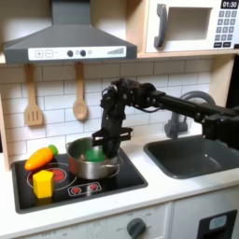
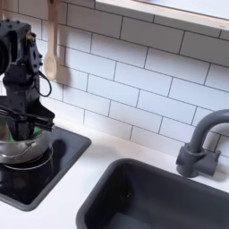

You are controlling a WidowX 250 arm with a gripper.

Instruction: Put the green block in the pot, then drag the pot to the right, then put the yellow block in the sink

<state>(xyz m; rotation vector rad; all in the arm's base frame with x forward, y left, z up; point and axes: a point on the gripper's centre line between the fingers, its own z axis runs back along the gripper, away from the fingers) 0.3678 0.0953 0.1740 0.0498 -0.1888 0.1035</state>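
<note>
Yellow block [image 1: 43, 183] sits on the stove [image 1: 121, 175], well apart from the gripper [image 1: 98, 142]. Nearer it, the green block [image 1: 92, 150] lies inside the pot [image 1: 93, 161], just beside the fingers; whether they are closed, I cannot tell. Dragging toward the sink [image 1: 191, 157] may tip the pot.

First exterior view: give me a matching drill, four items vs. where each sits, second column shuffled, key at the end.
Items:
1. green block
2. yellow block
3. toy carrot
4. gripper

Places:
A. front left of the black stovetop, standing on it
B. over the steel pot, at its rim
C. inside the pot
D. lying on the stovetop behind the yellow block, left of the pot

Pairs: 1-C, 2-A, 3-D, 4-B
</note>
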